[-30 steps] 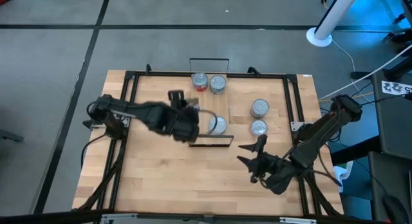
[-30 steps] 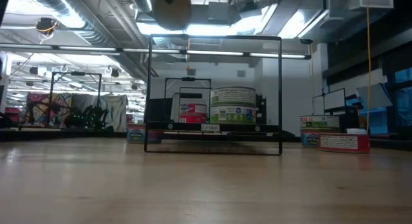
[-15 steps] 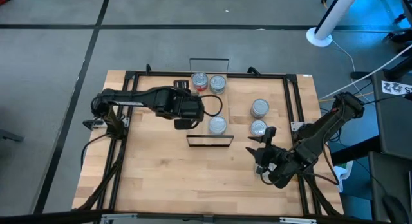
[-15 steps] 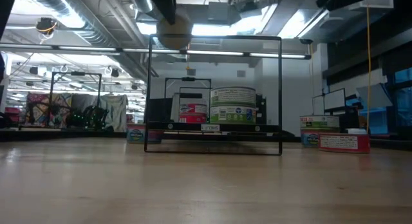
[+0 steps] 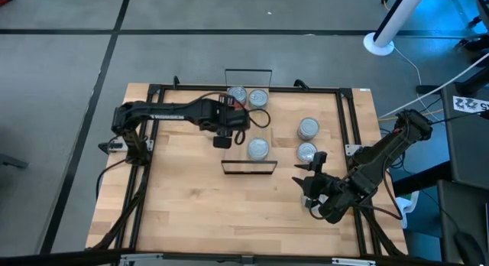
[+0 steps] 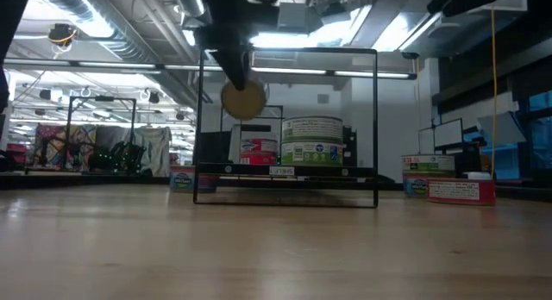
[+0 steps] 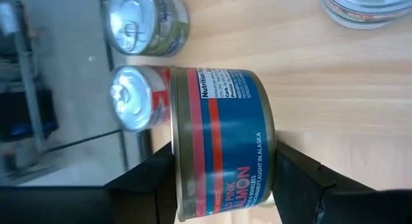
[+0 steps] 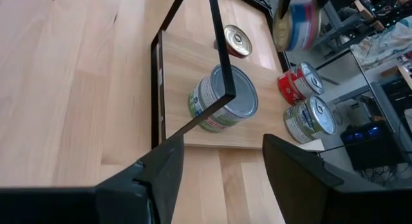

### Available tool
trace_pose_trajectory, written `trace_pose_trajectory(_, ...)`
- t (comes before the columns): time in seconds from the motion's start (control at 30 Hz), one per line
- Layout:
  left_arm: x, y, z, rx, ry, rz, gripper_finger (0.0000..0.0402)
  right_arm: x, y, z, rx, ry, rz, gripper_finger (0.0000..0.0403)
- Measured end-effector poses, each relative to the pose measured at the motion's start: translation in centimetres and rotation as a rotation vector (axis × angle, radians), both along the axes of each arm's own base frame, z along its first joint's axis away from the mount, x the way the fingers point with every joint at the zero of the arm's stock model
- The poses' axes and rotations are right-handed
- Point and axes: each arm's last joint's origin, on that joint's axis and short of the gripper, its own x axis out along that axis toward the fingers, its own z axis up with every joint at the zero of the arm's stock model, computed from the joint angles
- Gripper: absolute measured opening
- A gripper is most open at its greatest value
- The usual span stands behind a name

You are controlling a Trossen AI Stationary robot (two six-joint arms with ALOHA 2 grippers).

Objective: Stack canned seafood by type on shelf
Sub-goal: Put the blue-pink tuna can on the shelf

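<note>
- Above the shelf (image 5: 248, 121), near its far end: left gripper (image 7: 222, 185), clamped on a blue-and-red tin (image 7: 222, 140) lying on its side (label reading "PINK SALMON"), held clear of the board.
- Just past that held tin, at the shelf's far end: a red-label tin (image 5: 238, 96) and a greyish tin (image 5: 259, 98), upright, side by side.
- Closer to the shelf's near wire frame (image 5: 249, 168): two more tins, stacked, with a silver top (image 5: 258, 148), green-and-white labels, upright.
- Beyond the shelf on the tabletop (image 5: 191, 205), toward the right arm's side: two silver-topped tins (image 5: 308, 128) (image 5: 306, 152), near each other, well apart from the shelf.
- Near the table's front right area: right gripper (image 8: 219, 166), fingers apart, nothing between them, aimed at the shelf.
- Across the table at board height: held tin showing its gold end (image 6: 242, 100), hanging over the shelf's tins.
</note>
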Motion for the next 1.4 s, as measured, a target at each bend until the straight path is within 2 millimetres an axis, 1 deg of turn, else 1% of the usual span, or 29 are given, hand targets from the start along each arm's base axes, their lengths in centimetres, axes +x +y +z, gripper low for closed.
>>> trace_pose_trajectory(0.2, 0.1, 1.4, -1.8, 0.001, 0.018, -0.020, 0.0185, 0.0, 0.0, 0.0, 0.012, -0.008, -0.010, 0.0214)
trace_pose_trajectory(0.27, 0.1, 1.6, -2.7, 0.007, 0.025, -0.032, 0.0185, 0.0, 0.0, 0.0, 0.013, -0.008, -0.010, 0.0214)
trace_pose_trajectory(0.37, -0.4, 1.7, -4.0, 0.002, 0.093, -0.046, 0.0185, 0.0, 0.0, 0.0, 0.013, -0.007, -0.010, 0.0214)
trace_pose_trajectory(0.43, -0.7, 1.7, -4.4, 0.001, 0.114, -0.051, 0.0185, 0.0, 0.0, 0.0, 0.018, -0.002, -0.007, 0.0214)
trace_pose_trajectory(0.5, -1.6, 1.9, -4.7, -0.009, 0.151, -0.043, 0.0185, 0.0, 0.0, -0.1, 0.030, 0.010, 0.000, 0.0214)
trace_pose_trajectory(0.53, -2.1, 2.0, -4.5, -0.012, 0.145, -0.029, 0.0185, 0.0, 0.1, -0.1, 0.031, 0.011, 0.001, 0.0214)
trace_pose_trajectory(0.67, -4.5, 2.9, -2.9, 0.001, 0.064, 0.023, 0.0185, 0.0, 0.1, -0.1, 0.043, 0.004, -0.008, 0.0214)
trace_pose_trajectory(0.77, -6.4, 3.4, -2.3, -0.003, -0.028, 0.063, 0.0185, 0.0, 0.0, 0.0, 0.060, -0.016, -0.030, 0.0214)
trace_pose_trajectory(0.83, -7.6, 3.6, -2.4, -0.030, -0.117, 0.070, 0.0185, 0.0, 0.0, 0.0, 0.076, -0.025, -0.043, 0.0214)
trace_pose_trajectory(0.93, -8.8, 3.8, -3.7, -0.040, -0.245, 0.038, 0.0185, 0.0, 0.0, 0.0, 0.090, -0.044, -0.063, 0.0214)
trace_pose_trajectory(1.03, -9.0, 3.4, -4.9, 0.002, -0.345, -0.031, 0.0185, 0.0, 0.0, 0.0, 0.094, -0.071, -0.086, 0.0214)
trace_pose_trajectory(1.1, -8.6, 3.1, -5.1, 0.044, -0.412, -0.119, 0.0185, 0.0, 0.0, 0.1, 0.101, -0.089, -0.102, 0.0214)
trace_pose_trajectory(1.17, -8.4, 2.7, -5.7, 0.085, -0.393, -0.208, 0.0185, 0.1, -0.1, 0.1, 0.109, -0.112, -0.119, 0.0214)
trace_pose_trajectory(1.27, -8.3, 2.3, -7.2, 0.106, -0.338, -0.286, 0.0185, 0.1, -0.1, 0.2, 0.131, -0.151, -0.152, 0.0214)
trace_pose_trajectory(1.4, -8.1, 1.9, -8.0, 0.164, -0.340, -0.370, 0.0193, 0.1, -0.1, 0.2, 0.161, -0.176, -0.178, 0.0214)
